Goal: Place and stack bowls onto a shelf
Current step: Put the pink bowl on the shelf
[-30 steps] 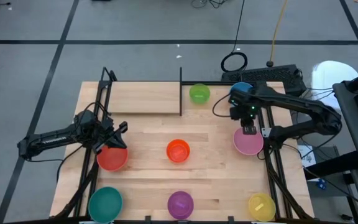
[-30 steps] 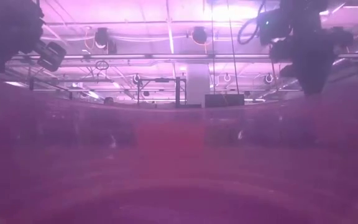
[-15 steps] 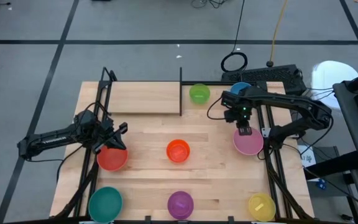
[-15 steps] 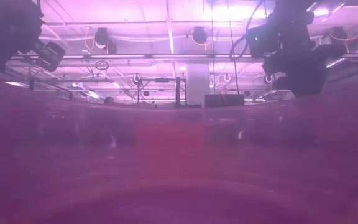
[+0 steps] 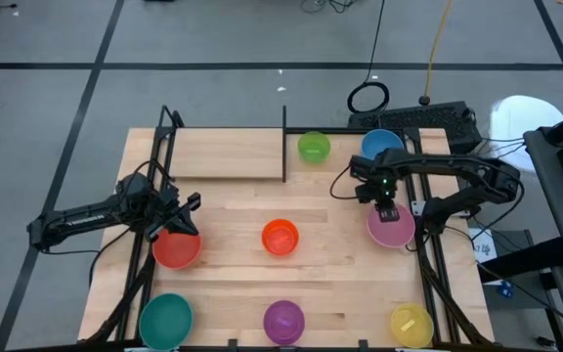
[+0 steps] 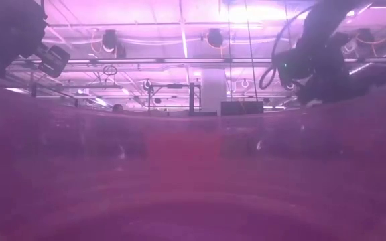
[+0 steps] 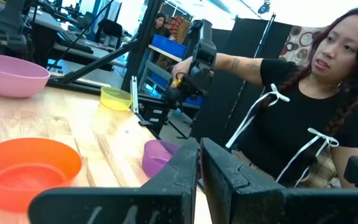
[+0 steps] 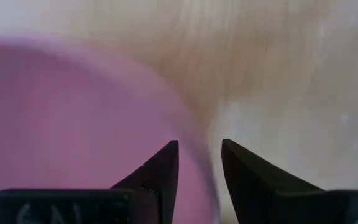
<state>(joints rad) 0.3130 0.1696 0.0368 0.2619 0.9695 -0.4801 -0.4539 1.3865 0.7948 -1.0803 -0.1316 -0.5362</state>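
While the left arm waits at the table's nine o'clock edge, its left gripper (image 5: 182,217) sits just beside the red bowl (image 5: 176,248), at that bowl's twelve o'clock, and the wrist view shows the two fingers pressed together with nothing between them. At the table's seven o'clock corner sits the teal bowl (image 5: 166,320). Along the eleven o'clock stretch lies the shelf (image 5: 225,154), a pale board with black rods, and no bowl rests on it. Near the table's middle stands the orange bowl (image 5: 280,237), and at six o'clock the purple bowl (image 5: 283,320). Just past the shelf's end, at twelve o'clock, is the lime green bowl (image 5: 313,147). At one o'clock the blue bowl (image 5: 381,144) shows behind the right arm. The right gripper (image 5: 383,208) hangs over the pink bowl (image 5: 391,225) at three o'clock, its fingers slightly parted and straddling the rim at the bowl's eleven o'clock side. In the five o'clock corner sits the yellow bowl (image 5: 411,324).
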